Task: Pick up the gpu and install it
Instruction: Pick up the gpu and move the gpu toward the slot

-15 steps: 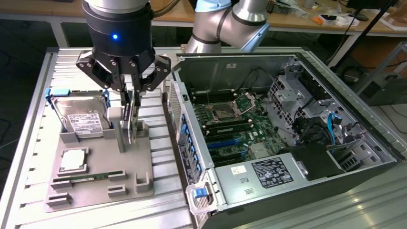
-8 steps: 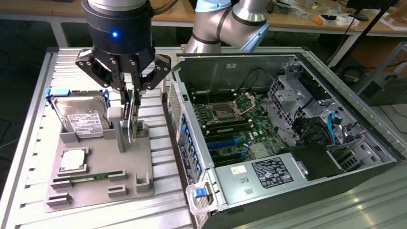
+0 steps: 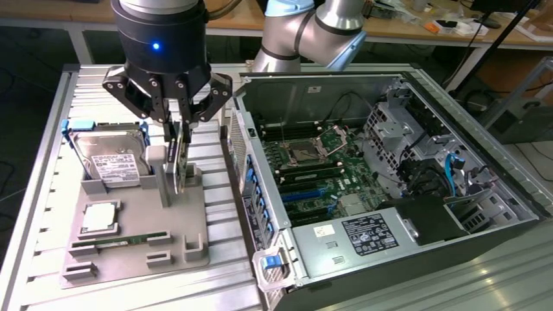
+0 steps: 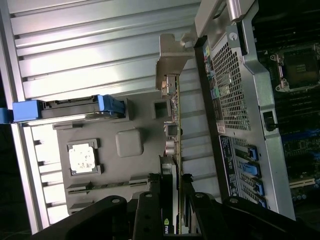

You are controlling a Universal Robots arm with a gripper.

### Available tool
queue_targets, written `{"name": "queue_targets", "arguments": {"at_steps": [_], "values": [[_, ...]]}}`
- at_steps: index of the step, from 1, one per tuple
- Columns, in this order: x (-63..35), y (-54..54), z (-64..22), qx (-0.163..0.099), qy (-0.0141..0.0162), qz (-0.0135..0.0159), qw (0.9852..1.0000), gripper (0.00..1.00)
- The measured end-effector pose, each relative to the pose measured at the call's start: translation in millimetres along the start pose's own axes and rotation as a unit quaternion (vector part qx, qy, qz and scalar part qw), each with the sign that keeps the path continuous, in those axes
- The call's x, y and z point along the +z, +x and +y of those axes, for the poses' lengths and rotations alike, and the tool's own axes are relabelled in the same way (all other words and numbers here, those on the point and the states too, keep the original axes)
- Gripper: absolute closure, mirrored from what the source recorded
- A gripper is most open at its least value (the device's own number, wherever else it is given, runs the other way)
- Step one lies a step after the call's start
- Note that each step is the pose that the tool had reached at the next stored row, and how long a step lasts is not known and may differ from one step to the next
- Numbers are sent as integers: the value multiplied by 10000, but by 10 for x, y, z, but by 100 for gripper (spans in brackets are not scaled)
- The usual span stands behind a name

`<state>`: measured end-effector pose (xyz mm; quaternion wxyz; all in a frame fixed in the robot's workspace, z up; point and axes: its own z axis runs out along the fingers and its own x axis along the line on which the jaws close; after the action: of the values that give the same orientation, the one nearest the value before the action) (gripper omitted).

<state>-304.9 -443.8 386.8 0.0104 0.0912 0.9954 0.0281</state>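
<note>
Pincer (image 3: 180, 123) straight down, jaws tight on the upright gpu (image 3: 176, 167) above the gray holder (image 3: 129, 254).

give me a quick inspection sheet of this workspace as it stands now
surface: ribbed metal table carrying a grey parts holder and an open computer case
job's things: gpu held on edge above the parts holder, beside the computer case
clutter: hard drive, processor chip and memory stick, all in the parts holder
grippers: gripper directly above the parts holder, closed on the gpu's top edge
cables: black and blue cables inside the computer case
surroundings: cluttered workbench behind the table
</note>
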Motion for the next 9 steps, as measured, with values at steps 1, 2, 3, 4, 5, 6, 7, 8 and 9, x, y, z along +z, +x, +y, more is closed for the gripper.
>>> {"name": "queue_targets", "arguments": {"at_steps": [1, 2, 3, 4, 5, 6, 7, 8, 9], "values": [[-5, 0, 0, 0, 0, 0, 10000, 73], [-14, 0, 1, 0, 0, 0, 10000, 73], [-24, -1, 2, 0, 0, 0, 10000, 73], [-39, -1, 3, 0, 0, 0, 10000, 73], [-54, -1, 3, 0, 0, 0, 10000, 73], [-72, -1, 5, 0, 0, 1, 10000, 73], [-96, -2, 6, 0, 1, 1, 10000, 73], [-111, -2, 7, 0, 0, 1, 10000, 73], [-125, -2, 8, 0, 0, 0, 10000, 73]]}}
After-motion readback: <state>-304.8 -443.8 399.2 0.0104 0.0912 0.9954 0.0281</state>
